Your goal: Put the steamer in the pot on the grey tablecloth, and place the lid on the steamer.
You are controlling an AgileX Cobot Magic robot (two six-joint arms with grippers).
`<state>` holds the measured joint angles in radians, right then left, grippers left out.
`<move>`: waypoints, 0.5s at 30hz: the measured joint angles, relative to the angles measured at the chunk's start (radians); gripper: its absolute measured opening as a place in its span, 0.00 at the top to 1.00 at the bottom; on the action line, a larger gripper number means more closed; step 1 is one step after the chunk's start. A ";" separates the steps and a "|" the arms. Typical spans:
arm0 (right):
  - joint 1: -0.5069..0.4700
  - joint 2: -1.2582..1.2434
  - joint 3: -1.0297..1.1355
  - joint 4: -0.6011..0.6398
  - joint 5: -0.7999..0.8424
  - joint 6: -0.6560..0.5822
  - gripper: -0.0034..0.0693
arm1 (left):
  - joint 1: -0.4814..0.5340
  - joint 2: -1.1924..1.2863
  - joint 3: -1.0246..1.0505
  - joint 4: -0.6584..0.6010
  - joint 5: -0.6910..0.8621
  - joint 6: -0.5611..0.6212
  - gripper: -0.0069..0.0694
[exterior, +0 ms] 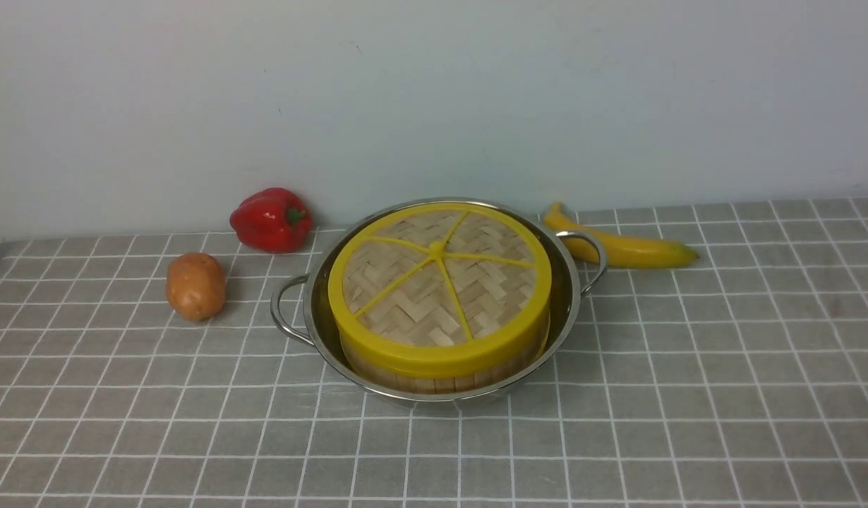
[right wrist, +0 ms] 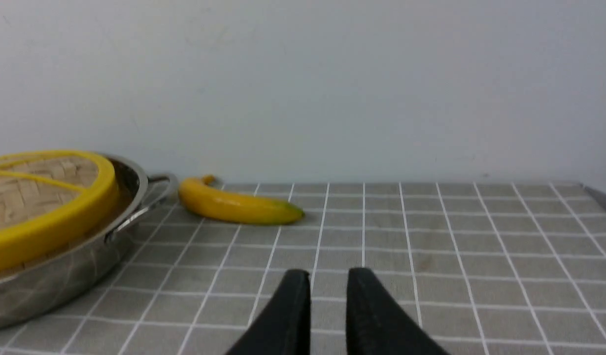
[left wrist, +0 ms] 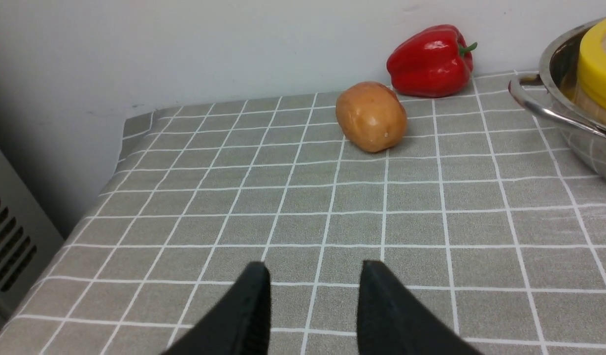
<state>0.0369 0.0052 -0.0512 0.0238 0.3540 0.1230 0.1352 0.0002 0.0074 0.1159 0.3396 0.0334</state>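
Grey tablecloth (exterior: 688,367) covers everything. Nearest me, the left gripper (left wrist: 314,276) hangs over bare cloth with its jaws parted and empty; the right gripper (right wrist: 328,281) shows a narrower gap, also empty. Farther back, the pot (exterior: 571,296) holds the steamer (exterior: 434,377), with the lid (exterior: 437,282) on top. Potato (exterior: 195,286), pepper (exterior: 270,219) and banana (exterior: 631,247) lie near the wall.

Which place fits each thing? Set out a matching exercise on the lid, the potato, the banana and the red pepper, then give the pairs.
1 lid
2 potato
3 banana
4 red pepper

A against the wall, behind the potato
B on the steamer in the pot
C beside the pot's right handle
D left of the pot, on the grey tablecloth

Pairs: 1-B, 2-D, 3-C, 4-A
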 joint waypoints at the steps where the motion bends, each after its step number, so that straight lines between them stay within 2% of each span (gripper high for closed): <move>1: 0.000 0.000 0.011 0.000 0.019 0.000 0.76 | 0.000 0.000 0.000 0.000 0.000 0.000 0.59; 15: 0.000 0.000 0.059 0.011 0.023 0.000 0.71 | 0.000 0.000 0.000 0.000 0.000 0.000 0.59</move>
<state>0.0369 0.0052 0.0076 0.0352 0.3769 0.1230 0.1352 0.0002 0.0074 0.1159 0.3396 0.0334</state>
